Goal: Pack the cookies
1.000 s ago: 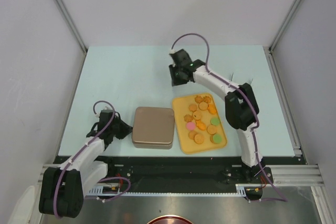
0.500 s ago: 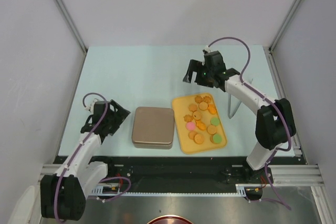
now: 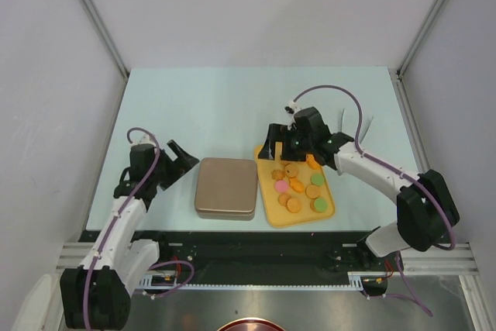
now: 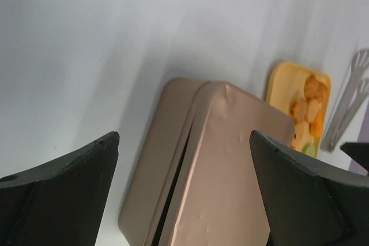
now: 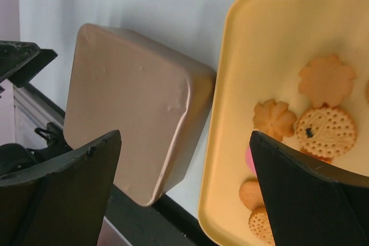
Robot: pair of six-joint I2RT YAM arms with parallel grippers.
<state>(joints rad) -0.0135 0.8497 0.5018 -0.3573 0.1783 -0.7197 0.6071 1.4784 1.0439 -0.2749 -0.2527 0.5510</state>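
- Top external view first: both arms reach out over the pale blue surface [image 3: 201,106], one on each side of the things laid out near the front edge.
- The left hand [image 3: 175,165] has its fingers spread wide and nothing between them.
- Straight ahead of that hand, close to its fingertips, sits a brown rounded-square tin [image 3: 225,187]. I cannot see any contact between the two.
- From the left wrist camera the tin fills the gap between the two dark fingers. Its lid [image 4: 230,171] lies on top a little askew, with a dark slit along the side nearer the hand.
- The right hand [image 3: 280,151] is just as wide open and empty. It hangs over the far left corner of a yellow tray [image 3: 268,201].
- The cookies [image 3: 296,180] all lie loose on that tray, under and just past the right hand, towards the robot. Most are orange-tan, one is pink and a couple are green.
- On the right wrist camera a flower-shaped cookie, a swirled one and a round dotted one show beyond the tip of the right-hand finger. The pink one peeks out below them.
- That same view has the tin on the far side of the tray's rim, nearer the left-hand finger, with a strip of surface between tin and tray.
- From the left hand, the tray is beyond the tin, and a pale tongs-like tool [image 4: 351,102] lies further out still, past the tray.
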